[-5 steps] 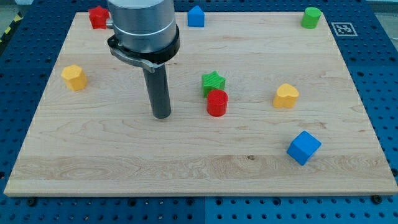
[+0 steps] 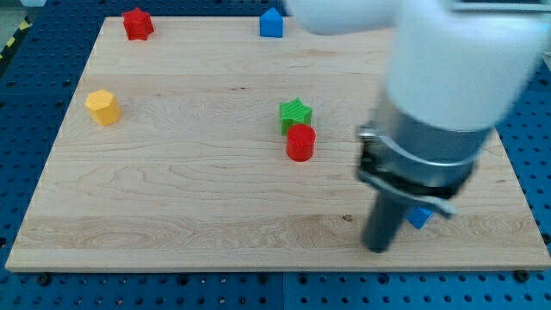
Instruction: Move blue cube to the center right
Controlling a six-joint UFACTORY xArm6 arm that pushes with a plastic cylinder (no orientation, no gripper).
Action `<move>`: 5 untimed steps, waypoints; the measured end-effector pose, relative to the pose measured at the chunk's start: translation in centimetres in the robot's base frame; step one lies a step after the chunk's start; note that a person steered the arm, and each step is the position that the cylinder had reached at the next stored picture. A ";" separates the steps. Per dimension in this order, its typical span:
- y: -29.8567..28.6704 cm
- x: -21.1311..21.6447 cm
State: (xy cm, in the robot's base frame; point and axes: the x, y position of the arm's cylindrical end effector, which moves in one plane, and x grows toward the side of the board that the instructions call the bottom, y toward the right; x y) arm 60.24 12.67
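Wooden board (image 2: 172, 198) lying on blue pegboard. My tip (image 2: 377, 248) moving fast near the view's bottom right, just left of blue cube (image 2: 419, 217), mostly hidden behind the rod, possibly touching. No fingers here, only a plain rod. Red cylinder (image 2: 300, 143) sitting against green star (image 2: 294, 113) at centre.

Single high, near view over wooden board (image 2: 172, 198)
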 end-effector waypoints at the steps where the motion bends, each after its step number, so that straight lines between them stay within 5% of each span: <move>1: 3.9 -0.2; 5: 4.5 -2.3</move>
State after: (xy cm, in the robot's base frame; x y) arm 57.91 17.17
